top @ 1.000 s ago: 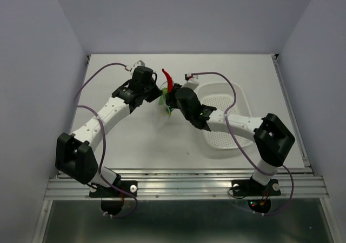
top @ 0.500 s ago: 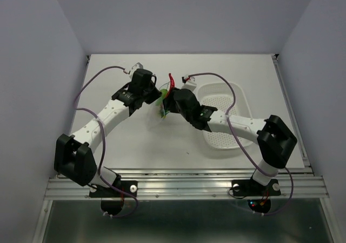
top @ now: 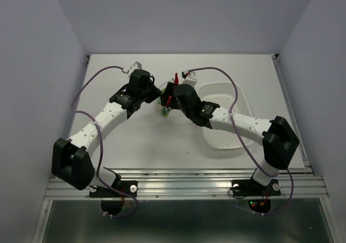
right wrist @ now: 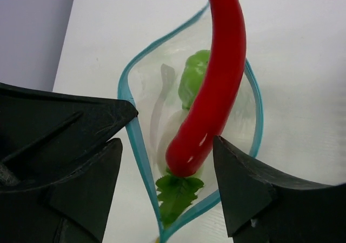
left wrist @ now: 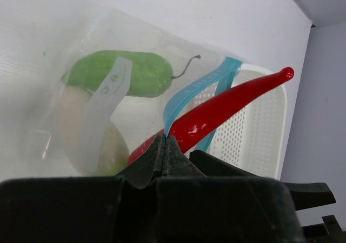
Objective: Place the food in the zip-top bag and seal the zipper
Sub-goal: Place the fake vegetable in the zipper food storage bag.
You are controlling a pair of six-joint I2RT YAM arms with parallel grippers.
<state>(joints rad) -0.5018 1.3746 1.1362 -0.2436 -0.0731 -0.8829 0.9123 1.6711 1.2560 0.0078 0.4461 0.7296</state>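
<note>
The clear zip-top bag (left wrist: pixel 108 43) hangs from my left gripper (left wrist: pixel 165 137), which is shut on its light blue zipper (left wrist: pixel 186 94). Inside it lie the green pepper and the white radish (left wrist: pixel 73 129), whose leafy top (right wrist: pixel 178 194) shows at the bag's mouth. The red chili (right wrist: pixel 216 81) stands with its lower end inside the open mouth and its tip sticking out. My right gripper (right wrist: pixel 166 144) is open on either side of the chili, not touching it. From above, both grippers meet over the bag (top: pixel 165 109) at the table's middle.
The white perforated basket (top: pixel 230 125) lies on the table right of the bag, under my right forearm. The left gripper's black finger (right wrist: pixel 59 116) holds the zipper edge (right wrist: pixel 138 140) just beside my right gripper's left finger.
My right gripper has opened and let go of the red chili, which has sunk lower into the bag's mouth. The left gripper stays shut on the zipper strip.
</note>
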